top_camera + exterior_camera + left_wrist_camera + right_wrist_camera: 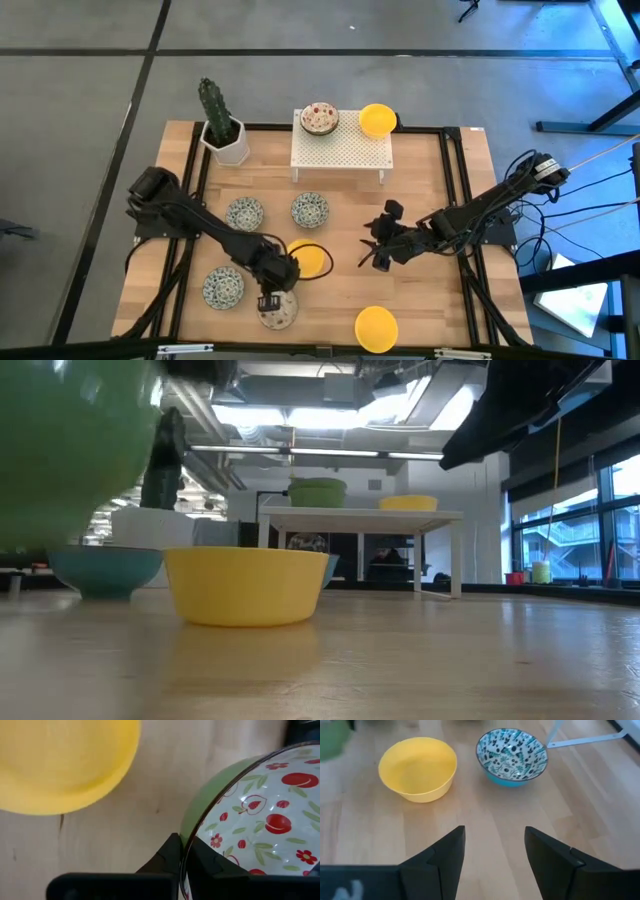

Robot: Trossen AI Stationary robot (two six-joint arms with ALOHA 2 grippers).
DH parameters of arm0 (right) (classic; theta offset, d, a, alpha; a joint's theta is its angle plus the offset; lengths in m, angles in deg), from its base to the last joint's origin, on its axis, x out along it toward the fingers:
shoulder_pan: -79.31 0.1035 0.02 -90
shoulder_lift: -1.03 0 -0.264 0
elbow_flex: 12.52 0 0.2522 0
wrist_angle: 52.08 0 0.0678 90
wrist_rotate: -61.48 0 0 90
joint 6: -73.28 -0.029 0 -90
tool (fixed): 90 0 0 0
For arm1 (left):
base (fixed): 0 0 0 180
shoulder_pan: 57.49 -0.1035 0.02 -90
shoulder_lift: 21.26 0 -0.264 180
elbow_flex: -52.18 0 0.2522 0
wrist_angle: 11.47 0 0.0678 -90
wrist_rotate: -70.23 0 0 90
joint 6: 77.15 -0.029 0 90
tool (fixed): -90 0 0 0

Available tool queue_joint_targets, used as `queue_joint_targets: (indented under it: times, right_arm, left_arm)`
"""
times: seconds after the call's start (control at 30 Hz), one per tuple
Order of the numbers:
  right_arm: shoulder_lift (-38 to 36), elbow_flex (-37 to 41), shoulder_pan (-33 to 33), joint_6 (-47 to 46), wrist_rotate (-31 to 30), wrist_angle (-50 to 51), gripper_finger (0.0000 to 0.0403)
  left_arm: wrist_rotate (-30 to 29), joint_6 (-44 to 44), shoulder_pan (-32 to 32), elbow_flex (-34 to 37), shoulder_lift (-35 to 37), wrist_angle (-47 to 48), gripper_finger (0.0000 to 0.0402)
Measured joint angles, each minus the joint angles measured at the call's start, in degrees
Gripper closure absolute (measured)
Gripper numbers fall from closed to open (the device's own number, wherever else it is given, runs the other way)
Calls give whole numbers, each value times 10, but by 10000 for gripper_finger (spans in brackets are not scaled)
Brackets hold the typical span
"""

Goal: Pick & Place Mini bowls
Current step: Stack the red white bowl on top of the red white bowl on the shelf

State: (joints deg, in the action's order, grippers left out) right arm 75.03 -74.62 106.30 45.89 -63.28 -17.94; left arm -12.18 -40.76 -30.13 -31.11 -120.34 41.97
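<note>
Bowls lie scattered over the wooden worktop. The left hand is at the near edge, its fingers clamped shut on the rim of a red-patterned bowl, white inside with red fruit and flower prints and green outside. In the low view this bowl shows as a large green blur at the upper left, its underside above the worktop. Just beside it lies a yellow bowl, partly under the left arm.

Three blue-green patterned bowls sit nearby: one beside the held bowl, and two farther back, one and another side by side.

The right hand hovers near mid-worktop, fingers partly open and gripping nothing, facing the yellow bowl and a blue-green bowl.

A second yellow bowl rests at the near edge, well apart from the others. On the white perforated stand at the back sits another red-patterned bowl, and a third yellow bowl is at the stand's far right corner. A cactus in a white pot stands at the back left.
</note>
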Motion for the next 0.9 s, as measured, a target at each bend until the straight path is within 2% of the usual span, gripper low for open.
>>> queue_joint_targets:
  times: [0.1, 0.17, 0.27, 0.47, 0.53, 0.63, 0.8, 0.9]
  right_arm:
    - [0, 0, -7, 7, -1, 0, 199]
    - [0, 0, -13, 10, -2, 0, 199]
    - [0, 0, -17, 6, -2, 0, 199]
    - [0, 0, -13, 4, -1, 0, 199]
    - [0, 0, -13, 7, -1, -5, 199]
    - [0, 0, -13, 10, -1, -14, 199]
    - [0, 0, -13, 19, 1, -17, 199]
    - [0, 0, -13, 24, 3, -14, 199]
  left_arm:
    - [-8, -40, -18, -25, 38, 12, 394]
    - [-54, -59, -37, -49, 72, 29, 393]
    - [-166, -72, -76, -84, 128, 58, 389]
    - [-431, -69, -177, -135, 224, 68, 390]
    - [-477, -66, -231, -145, 243, 49, 390]
    - [-452, -94, -333, -148, 253, -13, 390]
    - [-277, -104, -506, -147, 206, -95, 390]
    - [-202, -87, -578, -147, 159, -116, 390]
